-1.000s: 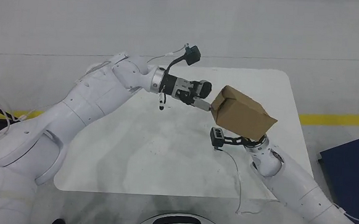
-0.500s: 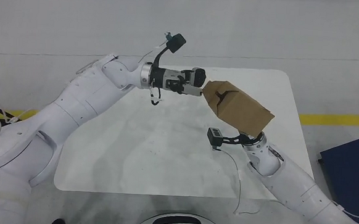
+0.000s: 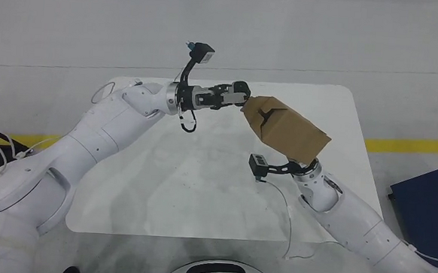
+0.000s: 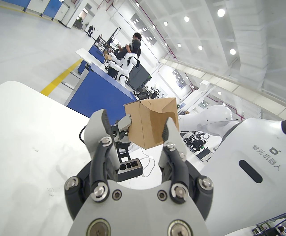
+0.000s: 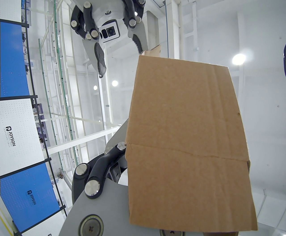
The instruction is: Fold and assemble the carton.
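Carton is held in the air over the far right part of the table, with my right gripper clamped on its lower end. Left gripper is spread wide around the other end, gripping nothing. The body's squared up and that end's flaps look folded in. One edge pokes out though, so I reckon the tucking's left.

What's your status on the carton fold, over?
Left gripper open, at one end of the carton. Right gripper shut on carton, held above the table. Nothing blocking.
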Controlling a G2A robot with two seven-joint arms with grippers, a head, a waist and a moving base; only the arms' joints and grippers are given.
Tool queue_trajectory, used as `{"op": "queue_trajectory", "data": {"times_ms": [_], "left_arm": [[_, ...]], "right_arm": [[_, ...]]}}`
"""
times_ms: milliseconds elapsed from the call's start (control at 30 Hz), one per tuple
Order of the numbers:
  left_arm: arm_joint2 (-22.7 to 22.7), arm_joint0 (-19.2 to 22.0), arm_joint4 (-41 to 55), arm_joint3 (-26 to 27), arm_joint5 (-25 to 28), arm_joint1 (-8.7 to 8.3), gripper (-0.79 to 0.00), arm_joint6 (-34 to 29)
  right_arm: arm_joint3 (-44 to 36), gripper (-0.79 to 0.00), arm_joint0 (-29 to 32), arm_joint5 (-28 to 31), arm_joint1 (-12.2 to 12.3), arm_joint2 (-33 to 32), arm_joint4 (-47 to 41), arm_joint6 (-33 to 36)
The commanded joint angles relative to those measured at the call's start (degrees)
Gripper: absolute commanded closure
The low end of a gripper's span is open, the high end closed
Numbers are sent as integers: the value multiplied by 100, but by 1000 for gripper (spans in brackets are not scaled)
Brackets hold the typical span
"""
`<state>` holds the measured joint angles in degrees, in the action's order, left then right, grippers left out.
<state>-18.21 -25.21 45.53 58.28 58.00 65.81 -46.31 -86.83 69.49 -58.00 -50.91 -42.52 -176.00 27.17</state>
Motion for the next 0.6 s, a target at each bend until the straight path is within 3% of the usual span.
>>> {"op": "queue_trajectory", "data": {"times_ms": [0,233,367,567], "left_arm": [[-2,-1,-7,2,0,-1,-320,0],[-2,-1,-7,2,0,-1,-357,0],[-2,-1,-7,2,0,-1,-533,0],[-2,-1,-7,2,0,-1,-616,0]], "right_arm": [[0,0,1,0,0,-1,0,-1],[0,0,1,0,0,-1,0,-1],[0,0,1,0,0,-1,0,-1],[0,0,1,0,0,-1,0,-1]]}}
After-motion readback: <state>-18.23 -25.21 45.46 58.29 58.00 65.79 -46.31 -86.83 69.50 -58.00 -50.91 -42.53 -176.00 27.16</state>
